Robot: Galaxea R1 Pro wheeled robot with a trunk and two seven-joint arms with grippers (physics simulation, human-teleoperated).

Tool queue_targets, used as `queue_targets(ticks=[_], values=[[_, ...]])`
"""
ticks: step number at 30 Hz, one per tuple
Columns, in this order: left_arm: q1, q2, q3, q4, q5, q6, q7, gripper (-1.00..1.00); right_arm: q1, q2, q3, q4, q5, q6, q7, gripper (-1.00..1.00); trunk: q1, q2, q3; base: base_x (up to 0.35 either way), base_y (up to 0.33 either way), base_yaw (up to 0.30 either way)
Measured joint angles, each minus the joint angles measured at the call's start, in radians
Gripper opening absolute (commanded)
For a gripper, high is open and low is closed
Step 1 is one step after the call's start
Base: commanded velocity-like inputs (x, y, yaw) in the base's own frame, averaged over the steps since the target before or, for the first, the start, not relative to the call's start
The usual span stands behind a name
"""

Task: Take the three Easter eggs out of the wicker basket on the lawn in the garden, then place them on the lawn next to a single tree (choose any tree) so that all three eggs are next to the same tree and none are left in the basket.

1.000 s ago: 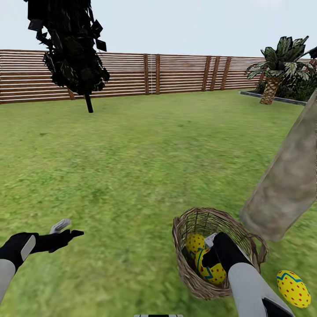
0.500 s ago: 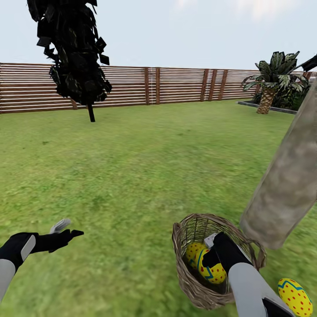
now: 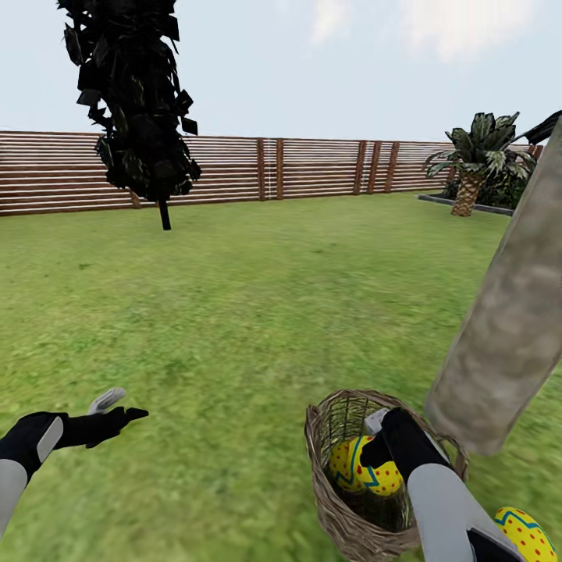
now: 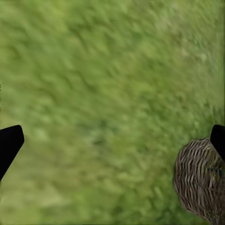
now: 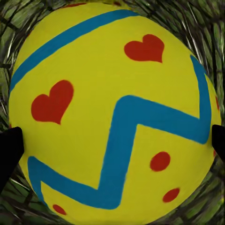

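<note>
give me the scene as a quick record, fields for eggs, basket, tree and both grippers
egg in grasp: Easter egg inside the wicker basket, between the right gripper's fingers
egg on lawn: second Easter egg on the grass beside the basket, near the tree
third egg: in the basket, next to the held one
tree: thick pale trunk right behind the basket
right gripper: reaching into the basket, shut on the egg
left gripper: open, empty, over bare lawn
</note>
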Motion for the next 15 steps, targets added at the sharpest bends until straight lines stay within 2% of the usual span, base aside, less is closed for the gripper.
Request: queue_targets(ticks=[1,4,7,9,11,15], values=[[0.0,0.0,0.0,0.0,0.0,0.0,0.005,1.0,0.0,0.0,0.0,-0.014,0.0,0.001,0.026,-1.0,-0.004,0.007,0.003,0.0,0.0,0.0],[0.0,-0.003,0.001,0.005,0.001,0.0,0.061,1.0,0.0,-0.007,0.0,-0.092,0.007,0.0,0.24,-1.0,-0.015,0.028,0.013,0.0,0.0,0.0],[0.0,-0.004,0.001,0.008,0.002,0.0,0.081,1.0,0.0,-0.018,-0.005,-0.195,0.01,0.0,0.332,-1.0,-0.027,0.049,0.022,0.0,0.0,0.0],[0.0,-0.003,0.001,0.008,0.001,0.0,0.083,1.0,0.0,-0.038,-0.006,-0.236,0.012,-0.001,0.384,-1.0,-0.035,0.063,0.028,0.0,0.0,0.0],[0.0,-0.003,0.001,0.008,0.002,0.0,0.083,1.0,0.0,-0.087,-0.007,-0.277,0.013,0.036,0.482,-1.0,-0.042,0.077,0.034,0.0,0.0,0.0],[0.0,-0.004,0.001,0.008,0.002,0.0,0.083,1.0,0.0,-0.182,-0.01,-0.314,0.014,0.047,0.655,-1.0,-0.058,0.105,0.047,0.0,0.0,0.0]])
